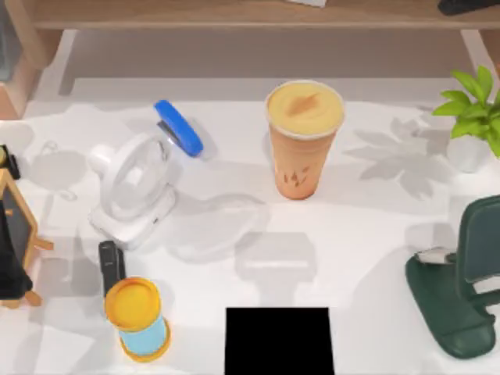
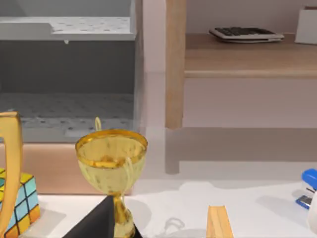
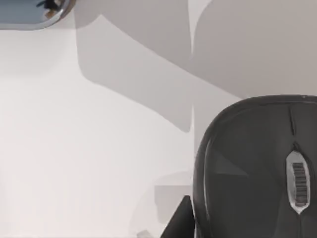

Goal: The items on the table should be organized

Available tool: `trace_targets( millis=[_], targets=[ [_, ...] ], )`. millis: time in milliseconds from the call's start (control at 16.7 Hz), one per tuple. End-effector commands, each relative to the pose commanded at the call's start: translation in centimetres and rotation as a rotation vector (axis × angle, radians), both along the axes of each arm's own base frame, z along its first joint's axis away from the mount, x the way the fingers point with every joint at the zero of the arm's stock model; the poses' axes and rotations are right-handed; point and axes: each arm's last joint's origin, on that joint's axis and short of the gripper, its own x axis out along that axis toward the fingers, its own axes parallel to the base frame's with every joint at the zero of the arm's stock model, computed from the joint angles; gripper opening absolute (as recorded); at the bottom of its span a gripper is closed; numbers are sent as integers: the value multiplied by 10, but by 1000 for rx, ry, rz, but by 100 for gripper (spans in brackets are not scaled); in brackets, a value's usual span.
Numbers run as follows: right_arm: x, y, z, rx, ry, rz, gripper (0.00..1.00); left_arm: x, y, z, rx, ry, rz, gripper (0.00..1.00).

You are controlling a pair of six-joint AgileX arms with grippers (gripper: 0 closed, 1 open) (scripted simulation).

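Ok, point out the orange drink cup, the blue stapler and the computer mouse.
orange drink cup (image 1: 300, 160), top view, on its side wall.
blue stapler (image 1: 180, 128), top view, on its top arm.
computer mouse (image 3: 247, 163), right wrist view, on its dark shell.

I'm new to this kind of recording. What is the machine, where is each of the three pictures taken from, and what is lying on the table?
The machine is a pair of AgileX robot arms at a table, in a rendered simulation. One camera looks straight down from above, and one sits on each arm's wrist. From above you see the white table with a tall orange drink cup standing upright near the middle. A white desk fan and a blue stapler are to its left, and a potted plant is at the right edge. The left wrist camera faces a gold trophy and a wooden shelf. The right wrist camera is close above a dark grey mouse. Nothing is seen being held.
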Motion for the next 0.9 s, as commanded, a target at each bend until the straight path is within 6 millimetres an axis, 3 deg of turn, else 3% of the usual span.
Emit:
trace_targets(
  millis=[360, 900],
  targets=[
    [-4, 2, 65, 3, 11, 0, 0, 0, 0, 0, 0, 0, 0, 100],
    [-2, 9, 75, -11, -11, 74, 0, 0, 0, 0, 0, 0, 0, 100]
  ],
)
